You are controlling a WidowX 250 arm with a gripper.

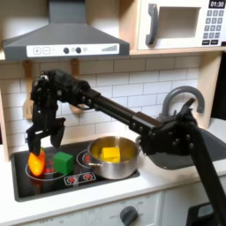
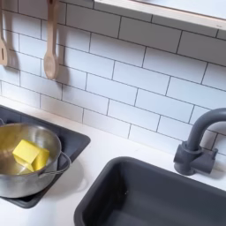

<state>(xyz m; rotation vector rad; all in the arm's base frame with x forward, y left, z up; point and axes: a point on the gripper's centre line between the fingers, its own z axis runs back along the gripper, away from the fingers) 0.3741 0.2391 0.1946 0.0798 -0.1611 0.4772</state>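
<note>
In the first exterior view my gripper (image 1: 43, 141) hangs over the left burner of the black toy stove (image 1: 22, 181). Its fingers are spread open and point down. Just below them, an orange-red toy food item (image 1: 37, 162) lies on the burner, close to the left fingertip; nothing is held. A green cube (image 1: 64, 161) sits right beside the orange item. The arm stretches in from the first exterior view's right. A silver pot (image 1: 113, 164) on the right burner holds a yellow block (image 1: 110, 154), and both exterior views show the pot (image 2: 40, 177) and the block (image 2: 29, 154).
A dark sink (image 2: 150, 199) with a grey faucet (image 2: 201, 141) lies to the pot's right in the second exterior view. Wooden spoons (image 2: 51, 44) hang on the tiled wall. A range hood (image 1: 62, 35) and a microwave (image 1: 181, 22) sit overhead.
</note>
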